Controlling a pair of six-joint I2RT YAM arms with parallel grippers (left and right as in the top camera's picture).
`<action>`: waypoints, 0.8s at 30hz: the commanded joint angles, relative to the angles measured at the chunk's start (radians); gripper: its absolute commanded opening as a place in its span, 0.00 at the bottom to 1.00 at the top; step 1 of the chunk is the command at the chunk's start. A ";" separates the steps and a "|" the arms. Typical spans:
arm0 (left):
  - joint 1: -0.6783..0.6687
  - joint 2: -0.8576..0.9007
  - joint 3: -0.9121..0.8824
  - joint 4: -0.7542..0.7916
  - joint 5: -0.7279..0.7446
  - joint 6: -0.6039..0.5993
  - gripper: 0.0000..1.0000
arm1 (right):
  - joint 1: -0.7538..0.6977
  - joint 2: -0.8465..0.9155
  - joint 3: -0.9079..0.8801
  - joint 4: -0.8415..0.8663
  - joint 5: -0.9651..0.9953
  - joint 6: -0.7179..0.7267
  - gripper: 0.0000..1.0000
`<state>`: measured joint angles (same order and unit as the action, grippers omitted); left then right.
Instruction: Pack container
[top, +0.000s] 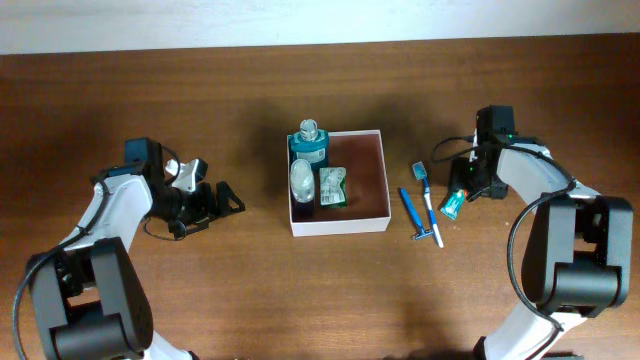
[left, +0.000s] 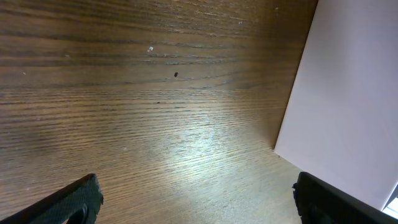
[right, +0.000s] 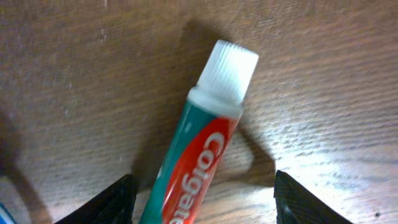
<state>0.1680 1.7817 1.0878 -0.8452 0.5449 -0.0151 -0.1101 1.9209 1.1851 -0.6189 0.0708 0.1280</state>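
There, container (top: 340, 226) near left gripper (top: 215, 208)

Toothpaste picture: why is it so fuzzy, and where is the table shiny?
Right wrist: the toothpaste fills much of the picture, probably too close to focus on, so it looks soft, with a dark shadow beside it. Left wrist: light glares off the table in a pale patch. Overhead: sharper, no bright patch.
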 joint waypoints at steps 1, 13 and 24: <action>0.003 -0.026 -0.006 -0.001 0.003 0.012 0.99 | -0.003 0.016 -0.009 0.019 0.035 -0.041 0.63; 0.003 -0.026 -0.006 -0.001 0.003 0.012 0.99 | -0.003 0.016 -0.009 0.052 0.008 -0.169 0.63; 0.003 -0.026 -0.006 -0.001 0.003 0.012 0.99 | -0.003 0.016 -0.009 0.101 -0.110 -0.204 0.63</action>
<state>0.1680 1.7817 1.0878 -0.8455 0.5449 -0.0151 -0.1097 1.9236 1.1851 -0.5282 0.0128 -0.0586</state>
